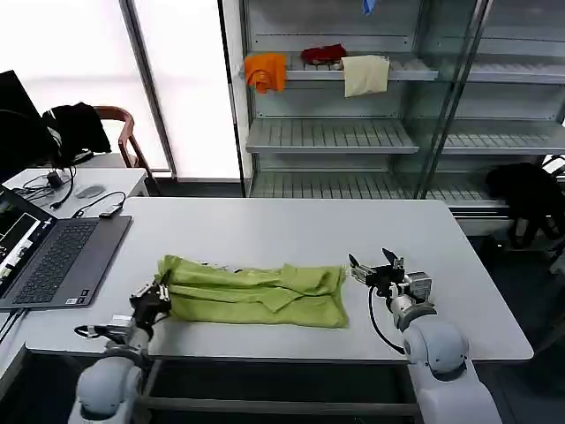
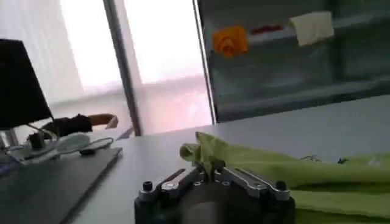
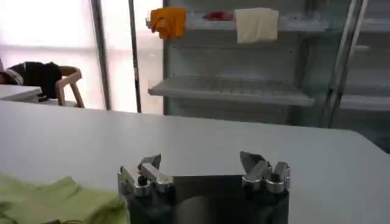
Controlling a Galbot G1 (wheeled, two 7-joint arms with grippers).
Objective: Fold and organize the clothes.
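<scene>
The lime-green T-shirt [image 1: 256, 292] lies folded into a long band across the front of the white table [image 1: 291, 225]. My left gripper [image 1: 159, 294] sits at the band's left end, shut on a pinch of the green fabric [image 2: 210, 157]. Just off the band's right end, my right gripper [image 1: 374, 269] rests low over the table, open, with nothing between its fingers [image 3: 150, 164]. A corner of the T-shirt [image 3: 58, 199] shows beside it in the right wrist view.
An open laptop [image 1: 48, 256] lies on the table's left part, with cables and a side desk [image 1: 79, 181] behind it. Shelves [image 1: 331, 132] at the back hold orange [image 1: 266, 71], red and cream cloths. A chair [image 1: 119, 132] stands far left.
</scene>
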